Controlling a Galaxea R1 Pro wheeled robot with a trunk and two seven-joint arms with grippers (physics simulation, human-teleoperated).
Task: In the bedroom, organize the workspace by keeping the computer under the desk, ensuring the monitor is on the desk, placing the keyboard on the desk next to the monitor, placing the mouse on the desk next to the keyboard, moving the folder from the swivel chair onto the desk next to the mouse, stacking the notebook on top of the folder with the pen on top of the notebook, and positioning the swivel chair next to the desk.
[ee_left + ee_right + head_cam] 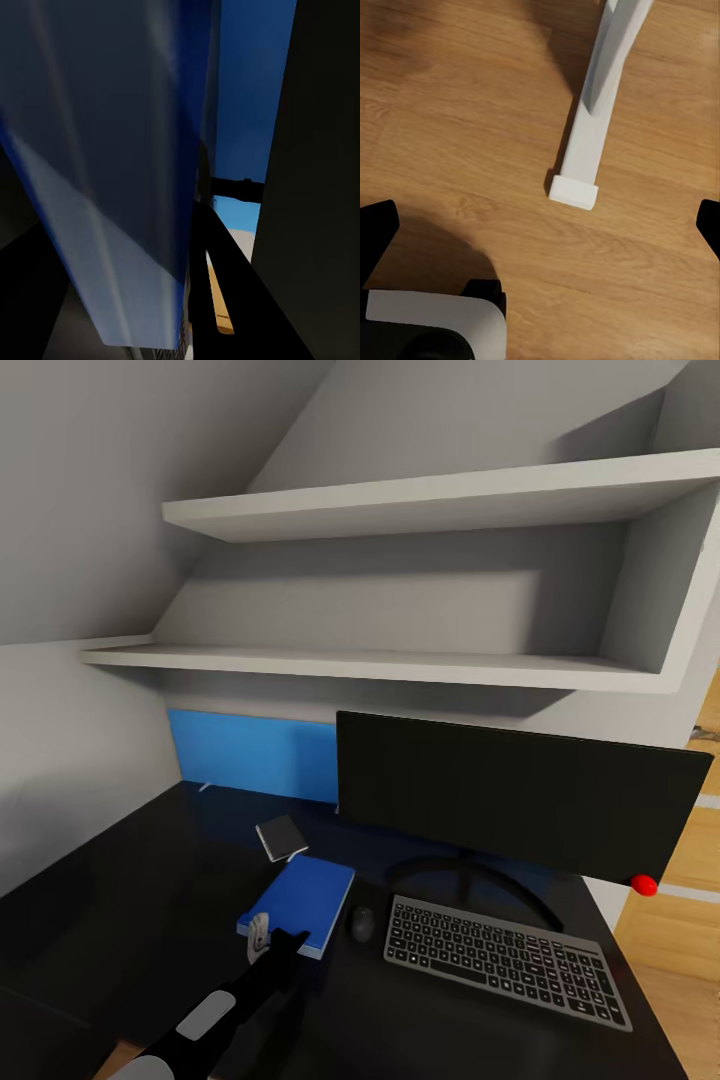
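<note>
The left gripper (268,938), a black two-fingered claw on a black and grey arm, is seen at the near edge of the bright blue flat rectangular folder (300,905); it is holding the folder between its fingers. In the left wrist view the folder's blue cover (112,165) is shown very close. The right gripper's black fingertips (376,232) are held wide apart above the wooden plank floor (465,135), near a white desk leg (589,142).

The folder is held just off the long black-topped desk (130,900). Just beside it lies the small dark oval mouse (361,923), then the slim silver-grey keyboard with black keys (507,960). Behind the folder, the thin dark-covered notebook (281,837) is found. The large flat black monitor (515,795) is stood farther back, before the bright blue back panel (250,755) and white wall shelves (400,660).
</note>
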